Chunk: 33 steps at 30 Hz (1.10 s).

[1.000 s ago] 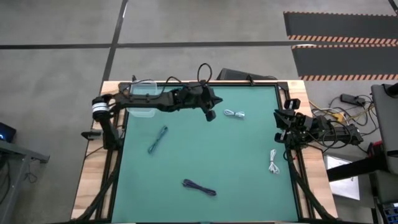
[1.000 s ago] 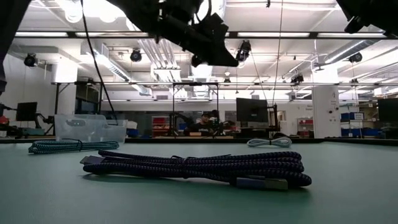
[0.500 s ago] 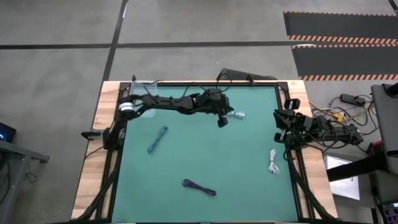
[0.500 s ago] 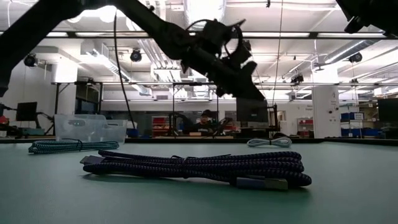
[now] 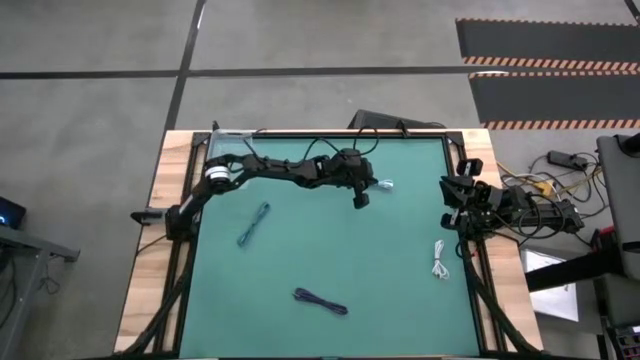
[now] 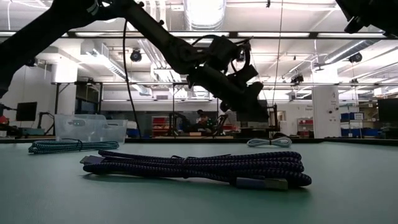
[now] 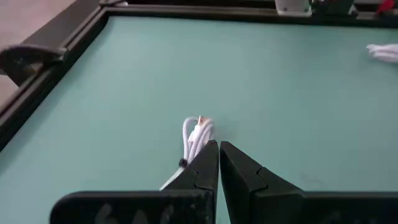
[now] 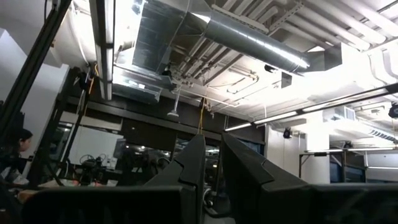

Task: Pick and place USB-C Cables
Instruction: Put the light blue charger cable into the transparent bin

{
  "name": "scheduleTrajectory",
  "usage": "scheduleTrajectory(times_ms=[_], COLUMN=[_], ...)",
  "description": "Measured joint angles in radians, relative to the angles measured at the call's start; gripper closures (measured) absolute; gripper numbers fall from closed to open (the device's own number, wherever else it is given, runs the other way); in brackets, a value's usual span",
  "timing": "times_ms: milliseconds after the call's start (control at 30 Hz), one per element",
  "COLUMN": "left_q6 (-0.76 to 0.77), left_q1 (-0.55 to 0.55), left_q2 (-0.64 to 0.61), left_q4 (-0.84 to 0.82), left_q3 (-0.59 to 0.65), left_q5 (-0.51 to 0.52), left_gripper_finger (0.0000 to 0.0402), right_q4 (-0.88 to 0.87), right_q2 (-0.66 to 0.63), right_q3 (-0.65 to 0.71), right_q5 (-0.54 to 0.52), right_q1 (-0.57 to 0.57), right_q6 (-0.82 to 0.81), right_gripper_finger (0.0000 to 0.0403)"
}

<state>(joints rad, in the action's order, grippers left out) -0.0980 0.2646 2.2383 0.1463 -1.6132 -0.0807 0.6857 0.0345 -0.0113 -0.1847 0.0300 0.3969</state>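
My left gripper is shut and hangs above the table's far middle. In its wrist view the fingertips stand just beside a white bundled cable without touching it. That cable lies flat on the green mat. A second white cable lies near the right edge. The teal cable lies on the left half. The dark purple cable lies near the near edge. My right gripper is shut and waits at the right edge, pointing up at the ceiling.
A clear plastic bin stands at the table's far left corner, partly under my left arm. A black frame rims the mat. Open mat lies between the cables. People sit in the room beyond the far edge.
My left arm has stretched toward the table's right along the far side and has come down, so its gripper has moved from left of the far white cable to just beside it. The cables have stayed where they were.
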Motion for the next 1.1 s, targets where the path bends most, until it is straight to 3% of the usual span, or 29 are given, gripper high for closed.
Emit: scheduleTrajectory(times_ms=[300,700,933,1100], left_q6=[-0.074,-0.063,0.137,0.195], left_q1=[0.000,0.000,-0.004,-0.016], left_q2=[0.002,0.002,0.002,0.003], left_q4=[0.005,0.003,-0.013,-0.220], left_q3=[0.000,0.002,0.002,-0.089], left_q5=[0.000,0.005,0.034,0.059], left_gripper_finger=[0.0388,0.0266,0.0241,0.0240], right_q4=[0.000,-0.001,-0.001,-0.003], right_q2=[0.000,0.000,0.000,0.000], right_q3=[0.000,0.000,0.000,0.000], right_q5=[0.000,0.000,0.000,0.000], right_q1=[0.000,0.000,0.000,0.000], right_q6=[0.000,0.000,0.005,0.008], right_gripper_finger=[0.0360,0.0360,0.0360,0.0360])
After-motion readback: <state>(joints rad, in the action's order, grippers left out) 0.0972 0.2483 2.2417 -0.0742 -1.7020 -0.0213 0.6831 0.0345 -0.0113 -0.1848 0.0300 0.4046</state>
